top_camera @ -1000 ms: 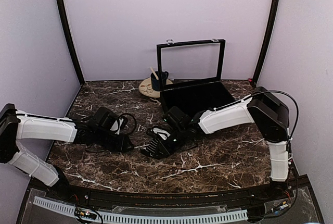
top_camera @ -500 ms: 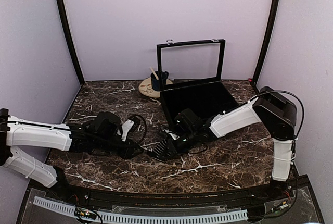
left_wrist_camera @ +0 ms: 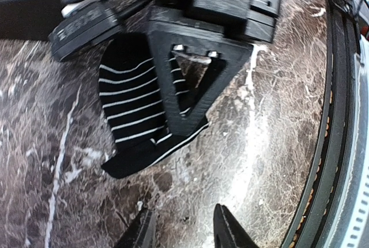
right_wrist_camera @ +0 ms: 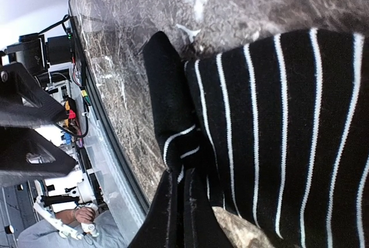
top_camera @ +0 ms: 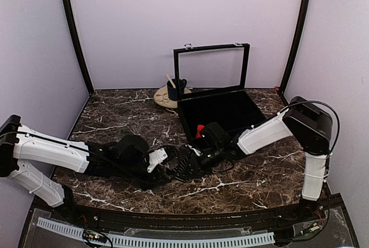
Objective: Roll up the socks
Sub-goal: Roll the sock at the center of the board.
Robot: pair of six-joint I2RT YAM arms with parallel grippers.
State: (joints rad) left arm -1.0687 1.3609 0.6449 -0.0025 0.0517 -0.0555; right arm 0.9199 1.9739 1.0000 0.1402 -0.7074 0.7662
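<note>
A black sock with thin white stripes lies flat on the marble table, its toe end towards my left gripper. My right gripper is shut on the sock's edge, where the fabric bunches between the fingers. In the left wrist view, one right finger lies across the sock. My left gripper stands open just short of the toe, with only bare marble between its fingers. In the top view both grippers meet at the sock. A red piece of fabric shows at the box's near corner.
The open black box sits behind the right arm, its lid frame standing upright. A dark blue mug rests on a round coaster at the back. The table's front rail runs close by the sock.
My left arm has moved a little to the right and turned until its gripper faces the sock. The right gripper has drawn the sock a little to the right and nearer the front.
</note>
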